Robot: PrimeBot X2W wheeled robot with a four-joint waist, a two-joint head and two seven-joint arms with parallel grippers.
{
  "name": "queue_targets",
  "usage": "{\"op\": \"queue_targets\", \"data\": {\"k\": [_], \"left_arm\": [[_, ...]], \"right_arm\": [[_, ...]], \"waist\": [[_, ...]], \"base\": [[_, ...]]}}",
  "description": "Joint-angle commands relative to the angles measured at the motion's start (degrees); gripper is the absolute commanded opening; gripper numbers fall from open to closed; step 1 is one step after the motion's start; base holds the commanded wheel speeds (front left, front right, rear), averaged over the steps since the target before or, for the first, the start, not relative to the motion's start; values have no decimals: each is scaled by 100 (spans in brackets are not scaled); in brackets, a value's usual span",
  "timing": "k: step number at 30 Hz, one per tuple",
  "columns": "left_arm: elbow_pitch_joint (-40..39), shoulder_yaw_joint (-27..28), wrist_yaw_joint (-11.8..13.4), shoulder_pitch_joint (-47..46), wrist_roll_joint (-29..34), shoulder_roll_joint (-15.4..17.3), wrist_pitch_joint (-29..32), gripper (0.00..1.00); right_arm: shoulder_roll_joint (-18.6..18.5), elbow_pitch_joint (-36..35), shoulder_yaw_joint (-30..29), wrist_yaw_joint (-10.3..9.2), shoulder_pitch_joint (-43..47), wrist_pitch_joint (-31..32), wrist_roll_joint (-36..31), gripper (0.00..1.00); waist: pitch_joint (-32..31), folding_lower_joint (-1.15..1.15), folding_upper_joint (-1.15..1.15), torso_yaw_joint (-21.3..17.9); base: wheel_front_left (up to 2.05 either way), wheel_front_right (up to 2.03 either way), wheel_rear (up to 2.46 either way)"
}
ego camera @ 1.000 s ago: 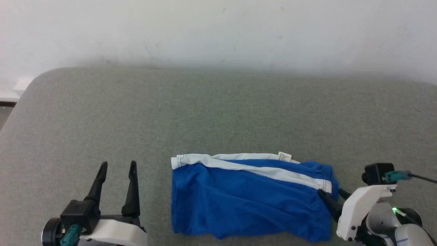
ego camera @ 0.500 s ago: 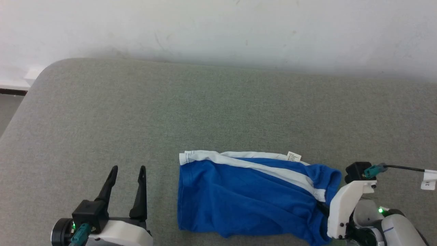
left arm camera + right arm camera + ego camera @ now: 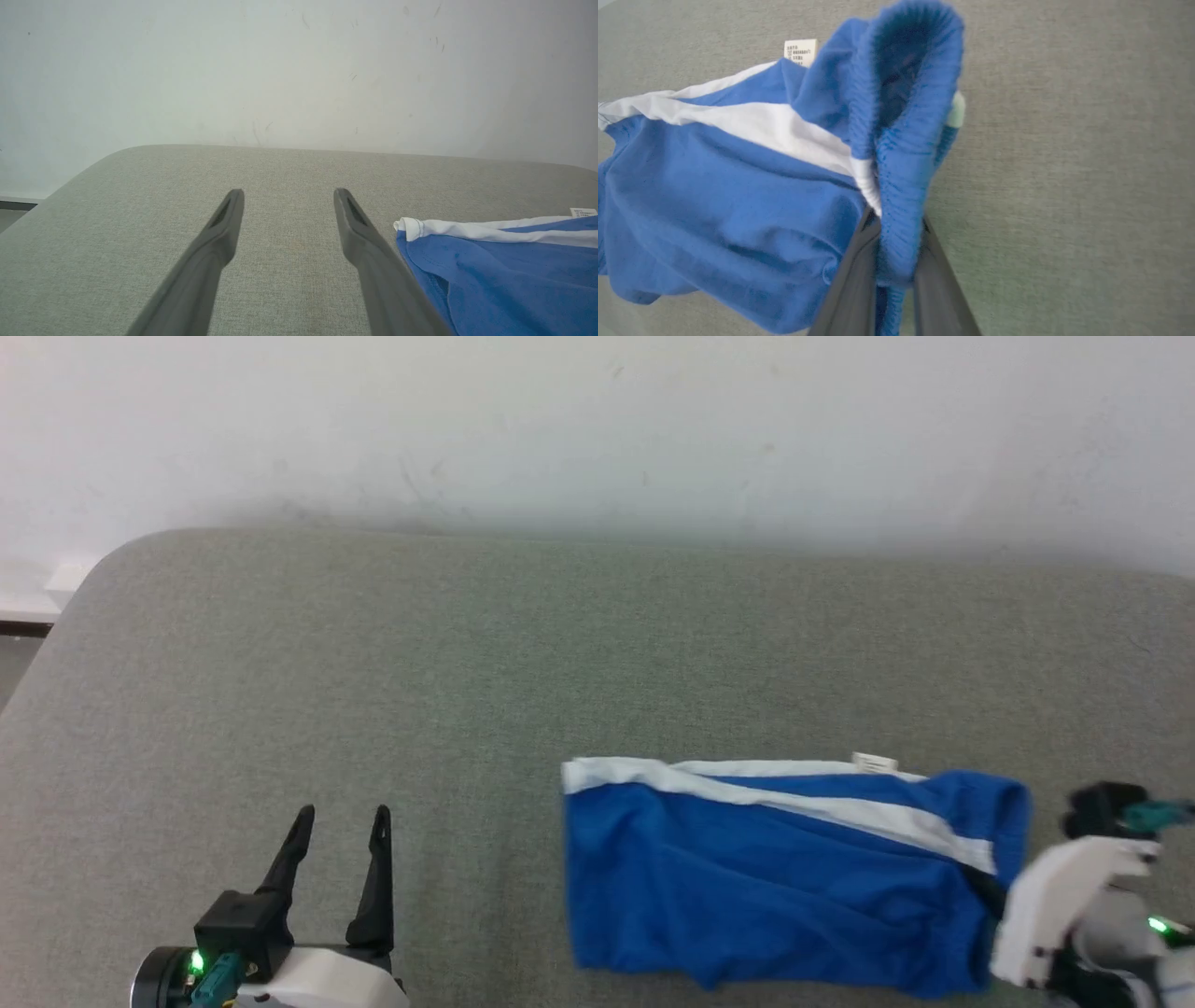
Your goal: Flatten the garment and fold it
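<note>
Shorts, count: one pair of blue shorts (image 3: 775,882), lying on the padded surface at the robot's right front.
Shorts, lie: spread sideways, leg end toward the left gripper, gathered waistband (image 3: 906,154) toward the right gripper; the fabric is creased and not fully flat.
White bands, count: two in the head view, one along the far edge and one slanting across the blue toward the waistband.
Tag, count: one small white tag (image 3: 875,763), sticking out at the far edge near the waistband end.
Grippers, count: two, each with two dark fingers.
Left gripper (image 3: 341,814): jaws spread wide with nothing between them; it sits above the surface at the lower left, well apart from the shorts in the head view. In its own wrist view the leg corner lies just beside one finger.
Right gripper (image 3: 896,219): jaws clenched on the ribbed waistband, which is pinched between both fingers and bunches up in a loop beyond them.
Surface (image 3: 373,663): one grey-green woven pad with a rounded far-left corner; it carries the shorts.
Wall (image 3: 597,420): plain off-white with a few faint scuffs, rising right behind the pad.
Room edge: a dark strip (image 3: 19,627) shows low at the far left, past the pad's corner.
</note>
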Motion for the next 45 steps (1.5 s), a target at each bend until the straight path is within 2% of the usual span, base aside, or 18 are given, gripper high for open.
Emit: {"op": "queue_targets", "data": {"k": [1,5,6,10,14,19,23,26,30,31,32,35,39,45], "left_arm": [[-15,-15,40,36,12,14,-3,100],[-12,-57,49,49,14,5,9,100],[-12,-57,49,49,14,5,9,100],[-5,-65,51,59,-3,15,10,100],[9,-99,49,52,-18,-2,14,100],[44,-123,39,28,-47,-23,8,100],[56,-148,21,-41,-50,-37,-1,100],[69,-184,1,-129,-43,-65,-7,100],[114,-228,-18,-221,-36,-109,-22,100],[130,-241,-26,-239,-35,-120,-27,100],[148,-251,-34,-257,-35,-130,-32,100],[196,-279,-45,-297,-32,-162,-47,100],[232,-281,-25,-301,-32,-185,-66,100],[272,-245,21,-258,-48,-182,-88,100]], "right_arm": [[-64,-46,-216,-4,153,15,-63,0],[-118,-175,-833,-4,427,267,-203,0],[-118,-175,-833,-4,427,267,-203,0],[80,-432,-1196,-4,511,743,-67,0],[389,-735,-1259,-4,515,1251,237,0],[692,-1143,-984,-4,439,1636,835,0],[800,-1402,-529,-4,301,1665,1224,0],[835,-1323,-80,-4,119,1570,1409,0],[845,-839,671,-4,-165,1139,1747,0],[846,-671,872,-4,-235,977,1817,18],[846,-496,1079,-4,-301,835,1837,100],[847,-120,1622,-4,-497,334,1956,100],[848,82,2036,-4,-689,-258,1414,100],[574,-486,2155,-4,-699,-1484,402,100]], "waist": [[-24,-1,0,-8],[-94,-1,0,-12],[-94,-1,0,-12],[-120,-1,0,-33],[-162,-1,0,-15],[-203,-1,0,52],[-157,-1,0,145],[-96,-1,0,232],[-33,-1,0,329],[-21,-1,0,351],[-9,-1,0,371],[15,-1,0,411],[12,-1,0,380],[-54,-1,0,183]], "base": [[0,0,0],[0,0,0],[0,0,0],[0,0,0],[0,0,0],[0,0,0],[0,0,0],[0,0,0],[0,0,0],[0,0,0],[0,0,0],[0,0,0],[0,0,0],[0,0,0]]}}
